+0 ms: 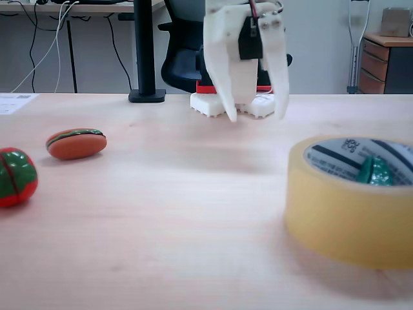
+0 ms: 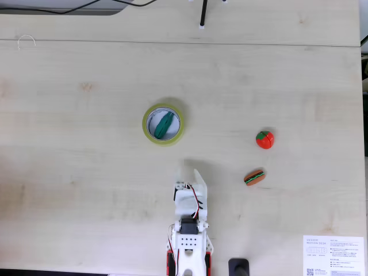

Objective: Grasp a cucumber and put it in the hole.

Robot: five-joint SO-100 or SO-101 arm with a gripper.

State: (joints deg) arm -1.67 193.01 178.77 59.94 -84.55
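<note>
The dark-green cucumber (image 1: pixel 376 172) lies inside the hole of the yellow tape roll (image 1: pixel 342 213), resting against the white striped inner core (image 1: pixel 335 155). From above, the cucumber (image 2: pixel 164 124) sits slanted within the roll's rim (image 2: pixel 164 142). My white gripper (image 1: pixel 257 118) hangs open above the table, behind and to the left of the roll, with nothing between its fingers. In the top-down fixed view the gripper (image 2: pixel 188 171) is below and slightly right of the roll, apart from it.
A round red-and-green toy (image 1: pixel 14 176) (image 2: pixel 264 139) and an orange oval toy (image 1: pixel 76 143) (image 2: pixel 254 177) lie apart from the roll. A printed sheet (image 2: pixel 333 256) lies at a table corner. A black pole base (image 1: pixel 146 95) stands near the arm's base.
</note>
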